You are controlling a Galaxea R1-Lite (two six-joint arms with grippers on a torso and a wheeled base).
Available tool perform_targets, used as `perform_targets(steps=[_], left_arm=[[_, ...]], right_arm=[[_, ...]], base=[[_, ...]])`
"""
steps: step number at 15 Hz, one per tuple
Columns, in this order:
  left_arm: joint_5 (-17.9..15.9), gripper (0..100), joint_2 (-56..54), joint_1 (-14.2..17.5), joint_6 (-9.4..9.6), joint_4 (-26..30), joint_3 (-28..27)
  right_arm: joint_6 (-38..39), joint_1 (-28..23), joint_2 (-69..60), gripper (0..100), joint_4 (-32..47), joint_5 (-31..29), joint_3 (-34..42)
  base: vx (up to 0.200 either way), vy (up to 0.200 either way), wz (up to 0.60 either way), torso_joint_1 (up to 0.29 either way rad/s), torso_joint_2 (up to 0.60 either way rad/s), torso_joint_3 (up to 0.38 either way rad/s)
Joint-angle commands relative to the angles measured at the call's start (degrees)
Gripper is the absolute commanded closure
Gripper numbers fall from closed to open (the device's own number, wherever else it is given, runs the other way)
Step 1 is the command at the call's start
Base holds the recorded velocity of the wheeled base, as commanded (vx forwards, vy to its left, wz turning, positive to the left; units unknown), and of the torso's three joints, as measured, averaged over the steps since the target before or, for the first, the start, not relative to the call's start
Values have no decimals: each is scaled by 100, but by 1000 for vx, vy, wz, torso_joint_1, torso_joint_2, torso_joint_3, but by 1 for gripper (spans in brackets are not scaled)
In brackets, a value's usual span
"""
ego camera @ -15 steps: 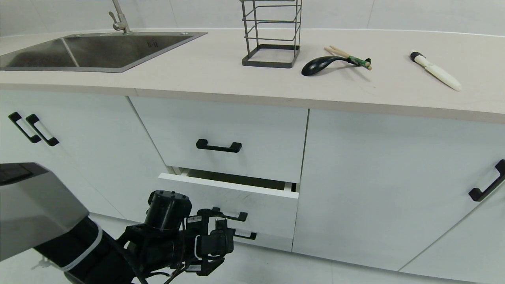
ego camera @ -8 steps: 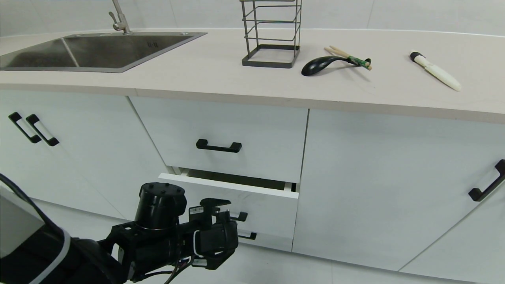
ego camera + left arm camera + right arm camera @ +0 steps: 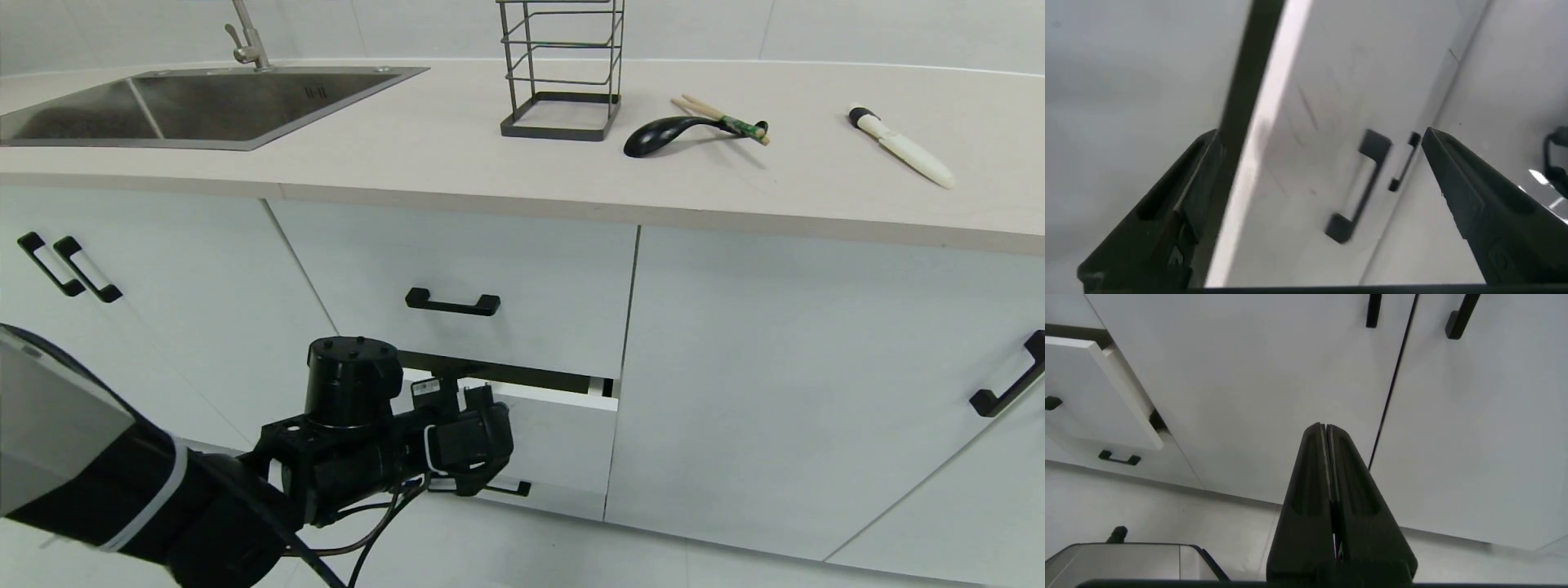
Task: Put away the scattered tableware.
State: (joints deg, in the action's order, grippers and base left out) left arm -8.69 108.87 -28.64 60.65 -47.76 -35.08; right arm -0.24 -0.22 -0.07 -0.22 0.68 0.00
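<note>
Left gripper point(image 3: 1319, 143), jaws wide and empty, hangs before the part-open drawer point(image 3: 555, 425) (right gripper point(image 3: 1324, 437) closed, empty). Spoon point(image 3: 665, 133) and chopsticks point(image 3: 718, 118) lie on the countertop point(image 3: 408, 155), midway between its front and back edges. A misjudged reach could shove the drawer closed.

A beige counter point(image 3: 408, 163) tops white cabinets point(image 3: 775, 367) with black handles point(image 3: 453, 304). A steel sink point(image 3: 245, 106) sits at ten o'clock, pale tiled wall point(image 3: 816, 28) behind, grey floor point(image 3: 571, 555) below.

On the counter point(image 3: 457, 163), the sink point(image 3: 204, 106) lies left of the rack point(image 3: 555, 132), with spoon point(image 3: 665, 135), chopsticks point(image 3: 718, 118) and a long utensil point(image 3: 902, 149) rightward.
</note>
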Motion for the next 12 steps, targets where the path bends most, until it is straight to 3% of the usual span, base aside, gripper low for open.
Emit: perform_targets(steps=[1,5,12], left_arm=[[-1,0,442,16,8,-5,-315],[-1,0,855,113,35,-5,-684],[-71,0,908,315,149,-5,-684]], right_arm=[[-2,-4,7,100,4,2,0],[-2,4,7,100,-4,2,0],[-2,-4,7,100,-4,2,0]], base=[[0,0,0,0,0,0],[0,0,0,0,0,0],[0,0,0,0,0,0]])
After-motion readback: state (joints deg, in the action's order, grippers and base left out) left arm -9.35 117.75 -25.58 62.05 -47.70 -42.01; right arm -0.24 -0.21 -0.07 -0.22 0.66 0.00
